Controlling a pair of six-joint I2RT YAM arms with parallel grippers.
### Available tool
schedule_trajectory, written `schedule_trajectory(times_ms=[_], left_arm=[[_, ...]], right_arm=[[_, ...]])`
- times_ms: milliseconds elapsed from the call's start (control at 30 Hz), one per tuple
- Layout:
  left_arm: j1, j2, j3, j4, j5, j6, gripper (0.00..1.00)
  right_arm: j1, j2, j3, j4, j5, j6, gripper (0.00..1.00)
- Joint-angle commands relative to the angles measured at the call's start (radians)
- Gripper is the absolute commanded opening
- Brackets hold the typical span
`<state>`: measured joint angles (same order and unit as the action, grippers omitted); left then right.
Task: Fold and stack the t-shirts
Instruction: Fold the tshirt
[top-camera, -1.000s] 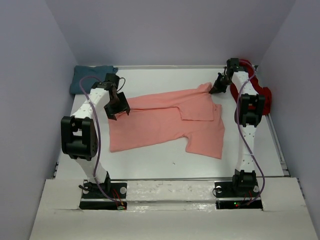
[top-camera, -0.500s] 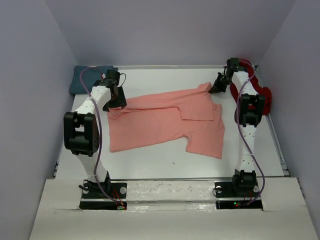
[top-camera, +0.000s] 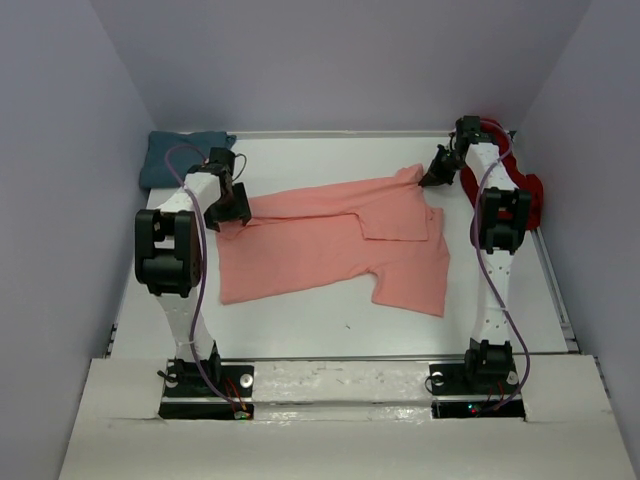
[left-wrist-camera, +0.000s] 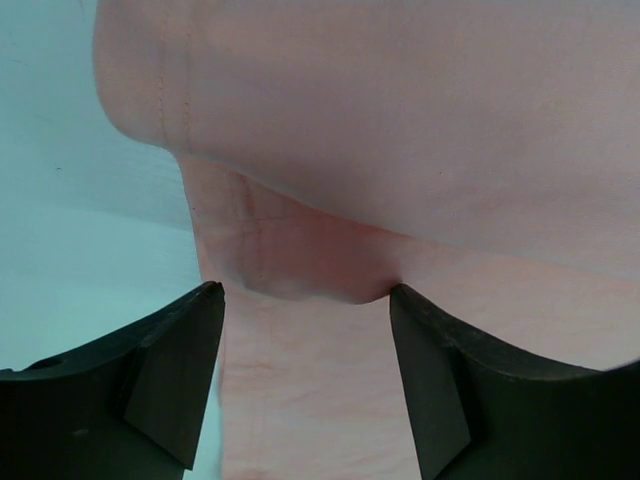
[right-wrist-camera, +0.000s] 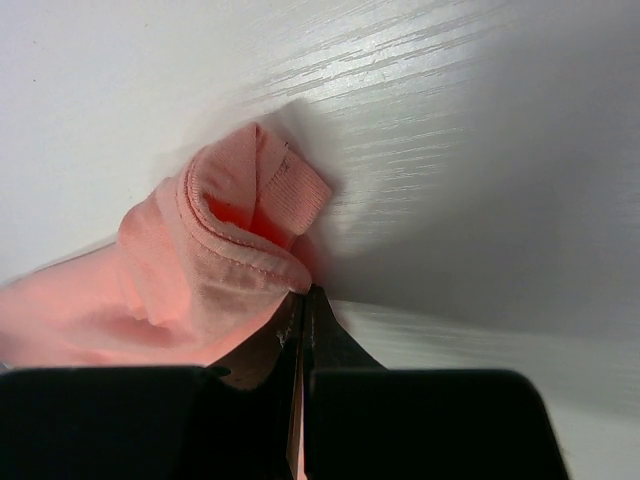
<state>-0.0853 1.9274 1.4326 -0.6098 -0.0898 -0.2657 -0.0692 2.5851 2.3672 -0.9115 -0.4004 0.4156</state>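
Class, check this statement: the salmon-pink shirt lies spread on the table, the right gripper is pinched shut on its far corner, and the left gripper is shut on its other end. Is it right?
Not quite. The left gripper is open, its jaws apart over the other end of the salmon-pink shirt, as the left wrist view shows. The rest stands.

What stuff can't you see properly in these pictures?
- Top view: the dark red t-shirt sits mostly behind the right arm.
- Top view: the teal t-shirt is too small to tell if it is folded.
- Left wrist view: the salmon-pink t-shirt runs off the frame edges.
- Right wrist view: the right fingers hide how much cloth they pinch.
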Motion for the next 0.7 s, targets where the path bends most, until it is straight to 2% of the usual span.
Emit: schedule_trajectory(times_ms=[0, 133, 200, 267, 600, 667], left_arm=[[-0.001, -0.007, 0.008, -0.005, 0.021, 0.023, 0.76], [-0.001, 0.007, 0.003, -0.007, 0.019, 0.025, 0.73], [-0.001, 0.015, -0.001, -0.002, 0.027, 0.025, 0.64], [0.001, 0.019, -0.001, -0.004, 0.033, 0.025, 0.59], [0.007, 0.041, 0.018, -0.025, 0.027, 0.017, 0.00], [0.012, 0.033, 0.023, -0.031, 0.013, 0.014, 0.00]], right_arm=[[-0.017, -0.026, 0.001, 0.033, -0.003, -0.012, 0.00], [-0.017, -0.025, 0.001, 0.034, -0.005, -0.012, 0.00], [-0.026, -0.025, 0.001, 0.033, -0.005, -0.012, 0.00], [-0.026, -0.025, 0.001, 0.034, -0.005, -0.012, 0.00], [-0.035, -0.026, 0.003, 0.031, -0.003, -0.012, 0.00], [-0.035, -0.025, 0.006, 0.033, 0.002, -0.009, 0.00]])
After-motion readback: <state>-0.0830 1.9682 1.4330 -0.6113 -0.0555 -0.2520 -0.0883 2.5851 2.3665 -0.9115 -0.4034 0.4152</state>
